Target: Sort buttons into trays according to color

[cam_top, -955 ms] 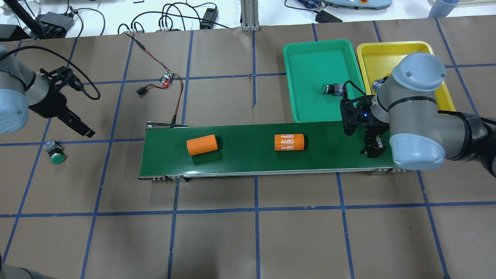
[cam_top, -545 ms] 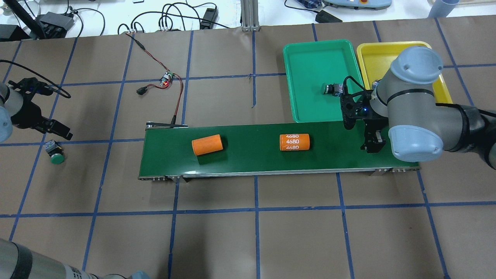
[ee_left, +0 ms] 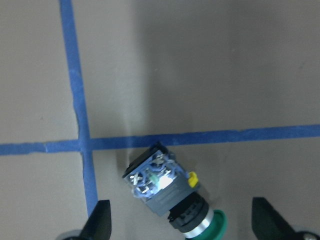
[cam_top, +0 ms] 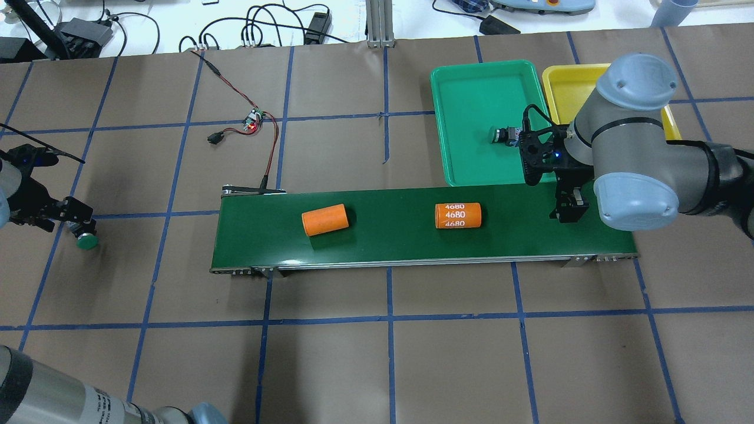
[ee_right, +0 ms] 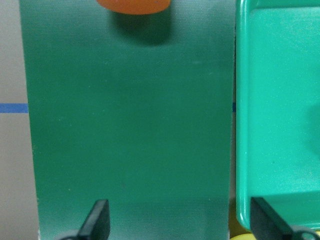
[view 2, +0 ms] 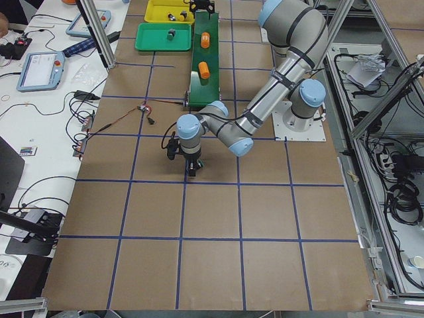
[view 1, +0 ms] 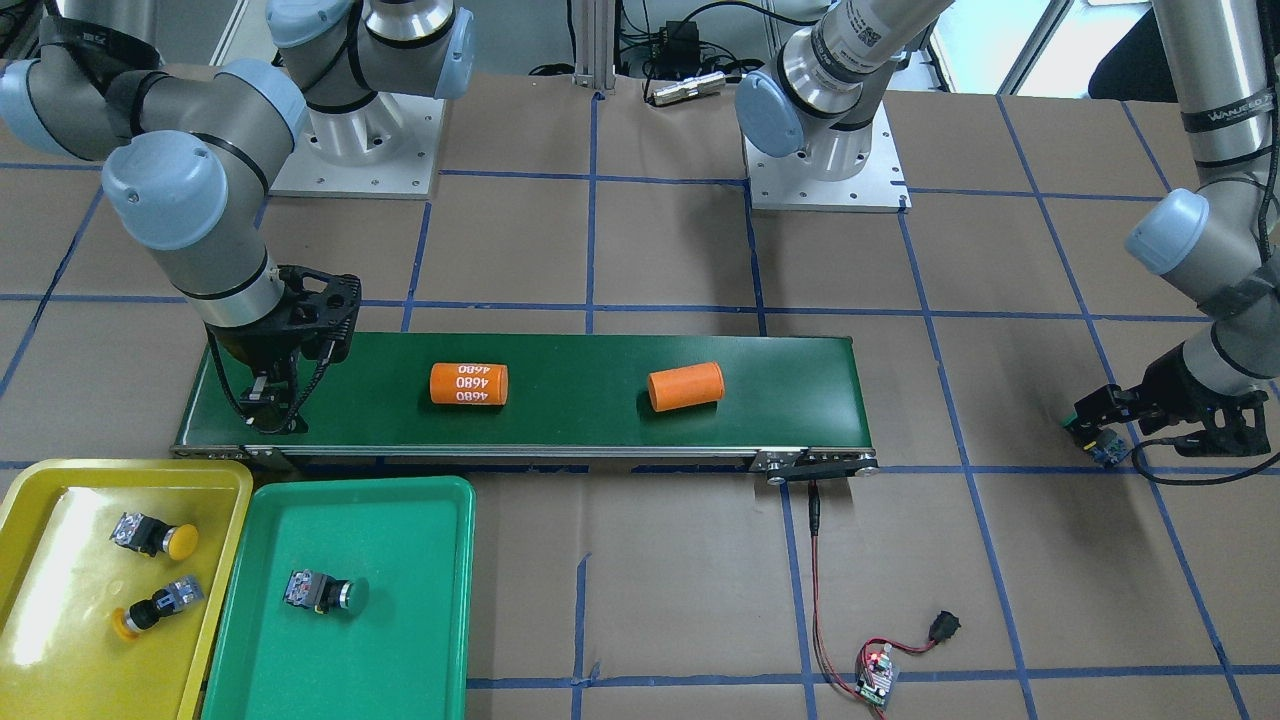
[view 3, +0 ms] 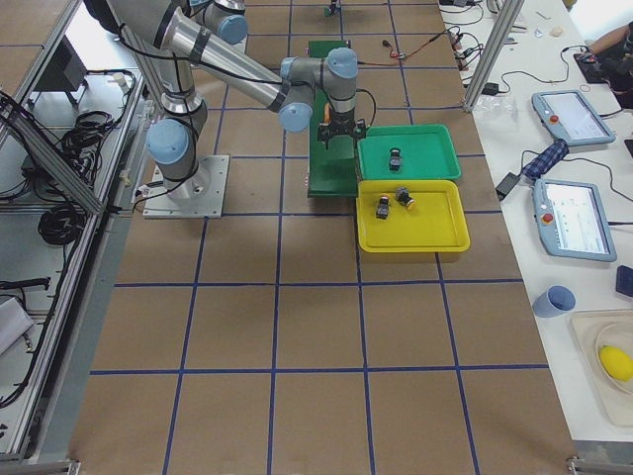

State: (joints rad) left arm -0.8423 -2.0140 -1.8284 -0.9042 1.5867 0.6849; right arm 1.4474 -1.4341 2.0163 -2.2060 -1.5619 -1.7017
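Observation:
A green button lies on its side on the brown table by a blue tape cross. My left gripper is open, one finger on each side of it; the same gripper sits at the far left over that button. Over the conveyor's end my right gripper hangs open and holds nothing. The green tray holds one green button. In the yellow tray lie two yellow buttons.
Two orange cylinders lie on the dark-green conveyor belt. A small circuit board with red wires sits behind the belt's left end. Both trays stand side by side behind the belt's right end.
My left gripper moved left and down until its fingers straddle the green button. The orange cylinders travelled right along the belt. My right gripper drew back slightly toward the trays.

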